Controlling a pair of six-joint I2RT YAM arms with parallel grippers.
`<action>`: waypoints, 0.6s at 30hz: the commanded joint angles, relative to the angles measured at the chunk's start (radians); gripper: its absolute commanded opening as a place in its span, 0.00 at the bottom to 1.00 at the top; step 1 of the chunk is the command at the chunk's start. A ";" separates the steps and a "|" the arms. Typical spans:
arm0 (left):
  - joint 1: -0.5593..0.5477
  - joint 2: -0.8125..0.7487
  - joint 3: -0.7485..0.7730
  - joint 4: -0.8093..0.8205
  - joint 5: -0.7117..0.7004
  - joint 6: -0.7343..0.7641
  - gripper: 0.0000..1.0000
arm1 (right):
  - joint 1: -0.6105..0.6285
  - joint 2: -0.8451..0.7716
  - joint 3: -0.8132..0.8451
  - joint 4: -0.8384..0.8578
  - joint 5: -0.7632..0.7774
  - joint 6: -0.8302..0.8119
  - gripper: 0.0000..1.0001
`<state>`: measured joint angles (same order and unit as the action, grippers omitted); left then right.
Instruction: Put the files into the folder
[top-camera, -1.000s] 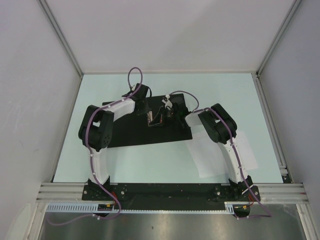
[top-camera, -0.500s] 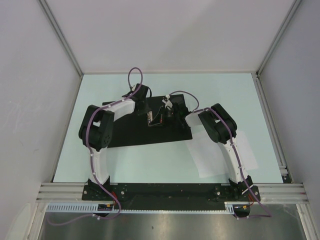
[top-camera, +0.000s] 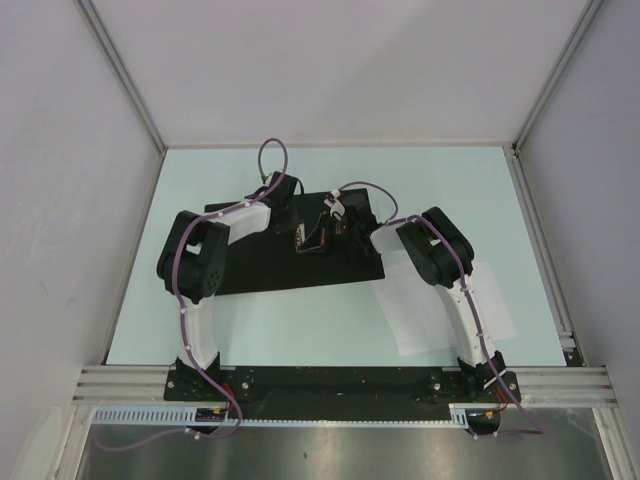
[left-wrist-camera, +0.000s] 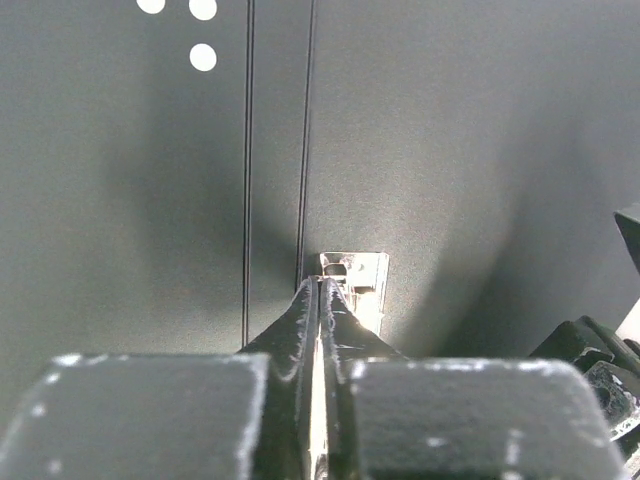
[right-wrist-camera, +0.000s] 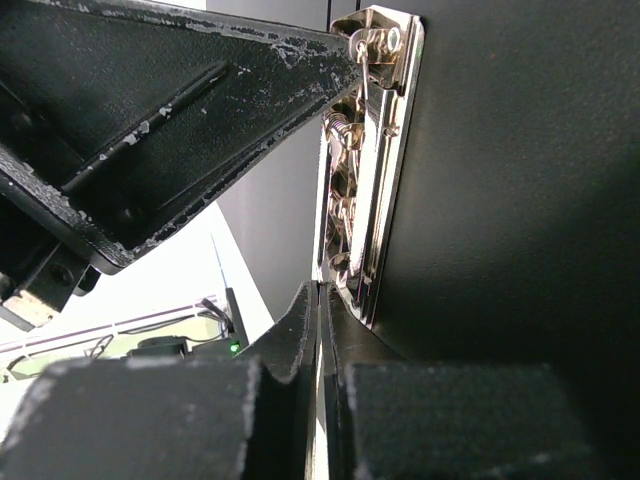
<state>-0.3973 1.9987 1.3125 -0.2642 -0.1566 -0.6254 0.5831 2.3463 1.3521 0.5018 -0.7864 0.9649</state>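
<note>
Flat rectangular folder (top-camera: 260, 270) lies open at table centre, matt black inside face up, two thin crease lines down its middle in the left wrist view. Chrome spring clip (right-wrist-camera: 365, 180) sits on that black face, and both grippers meet at it. Left gripper (left-wrist-camera: 322, 285) is clenched, with only a hairline slit between the fingers and its tips touching the near end of the clip. Whether any part of the clip is nipped between them cannot be told. From the right wrist, the left arm's scuffed black fingers (right-wrist-camera: 230, 80) slant in from the upper left and end at the top corner of the clip. Right gripper (right-wrist-camera: 318, 290) is pressed fully together, nothing seen between the fingers, tips just beside the clip's lower end. Thin white paper files (top-camera: 425, 320) lie flat on the pale green table (top-camera: 450, 190) to the right of the folder, outside it, near its right edge. The right arm crosses above them. Three small bright round spots (left-wrist-camera: 203, 57) show on the black surface far from the clip.
</note>
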 joint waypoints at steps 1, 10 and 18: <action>-0.003 0.031 0.011 -0.072 -0.050 0.056 0.00 | 0.009 -0.015 0.005 -0.129 0.065 -0.080 0.00; -0.003 0.038 0.057 -0.185 -0.049 0.159 0.00 | 0.066 -0.016 0.221 -0.695 0.381 -0.339 0.00; -0.003 0.038 0.057 -0.190 -0.031 0.200 0.00 | 0.118 0.018 0.323 -1.006 0.696 -0.377 0.00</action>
<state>-0.4026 2.0216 1.3716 -0.3405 -0.1913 -0.4885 0.6888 2.3085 1.6970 -0.2504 -0.4141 0.6685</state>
